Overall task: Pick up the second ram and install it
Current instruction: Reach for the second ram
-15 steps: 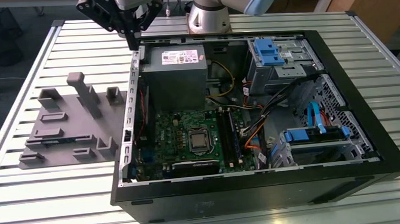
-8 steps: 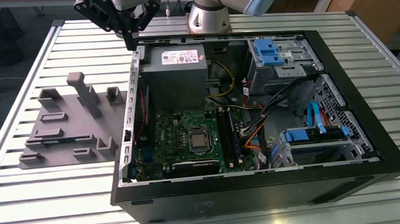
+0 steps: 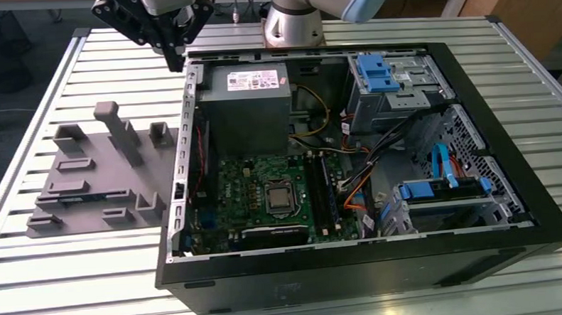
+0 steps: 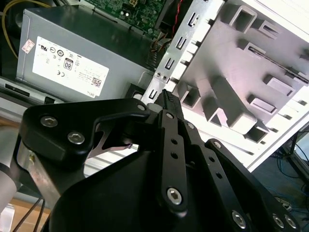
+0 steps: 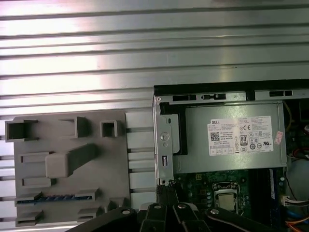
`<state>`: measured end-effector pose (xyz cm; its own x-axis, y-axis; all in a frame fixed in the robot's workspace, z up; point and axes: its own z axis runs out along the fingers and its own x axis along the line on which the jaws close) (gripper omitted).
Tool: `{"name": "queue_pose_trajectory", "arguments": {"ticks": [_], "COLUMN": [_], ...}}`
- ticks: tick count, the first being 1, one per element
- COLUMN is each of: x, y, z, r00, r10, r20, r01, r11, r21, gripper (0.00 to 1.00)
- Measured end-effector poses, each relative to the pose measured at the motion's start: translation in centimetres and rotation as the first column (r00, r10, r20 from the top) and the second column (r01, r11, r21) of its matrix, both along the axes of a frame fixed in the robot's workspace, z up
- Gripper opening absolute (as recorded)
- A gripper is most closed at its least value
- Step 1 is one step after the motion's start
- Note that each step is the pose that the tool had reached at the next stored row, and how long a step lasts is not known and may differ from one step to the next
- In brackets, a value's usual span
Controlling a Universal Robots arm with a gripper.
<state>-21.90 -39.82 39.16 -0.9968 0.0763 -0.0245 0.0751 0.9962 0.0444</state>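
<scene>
Over the case (image 3: 362,268) edge, the tool (image 3: 174,61) hangs pressed together; second ram (image 5: 58,197) lies in the tray (image 5: 96,179).

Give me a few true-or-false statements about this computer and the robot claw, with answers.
1. The computer case lies open on a slatted metal table. True.
2. The gripper is holding the blue memory stick. False: the stick lies in the grey tray, apart from the gripper.
3. The grey tray sits inside the case. False: it lies on the table beside the case, on the exterior view's left.
4. The gripper hangs near the case corner by the power supply box. True.
</scene>
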Motion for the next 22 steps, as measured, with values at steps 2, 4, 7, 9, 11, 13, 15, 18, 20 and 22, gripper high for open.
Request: {"name": "queue_pose_trajectory", "arguments": {"ticks": [2, 4, 7, 9, 11, 13, 15, 18, 20, 22], "x": [-0.2, -0.5, -0.8, -1.0, -1.2, -1.4, -1.6, -1.9, -2.1, -2.3], "y": [-0.03, -0.08, -0.15, -0.18, -0.21, -0.23, -0.25, -0.28, -0.29, -0.30], "z": [0.00, -0.01, -0.01, -0.02, -0.02, -0.03, -0.03, -0.04, -0.05, -0.06], "r00": [1.0000, 1.0000, 1.0000, 1.0000, 1.0000, 1.0000, 1.0000, 1.0000, 1.0000, 1.0000], "r10": [0.000, 0.000, 0.000, 0.000, 0.000, 0.000, 0.000, 0.000, 0.000, 0.000], "r20": [0.0000, 0.0000, 0.0000, 0.0000, -0.0001, 0.0000, 0.0000, 0.0000, 0.0000, 0.0000], "r01": [0.000, 0.000, 0.000, 0.000, 0.000, 0.000, 0.000, 0.000, 0.000, 0.000], "r11": [1.0000, 1.0000, 1.0000, 1.0000, 1.0000, 1.0000, 1.0000, 1.0000, 1.0000, 1.0000], "r21": [-0.0001, 0.0000, 0.0000, 0.0000, 0.0000, 0.0000, 0.0000, 0.0000, -0.0001, 0.0000], "gripper": [0.11, 0.11, 0.11, 0.11, 0.11, 0.11, 0.11, 0.11, 0.11, 0.11]}}
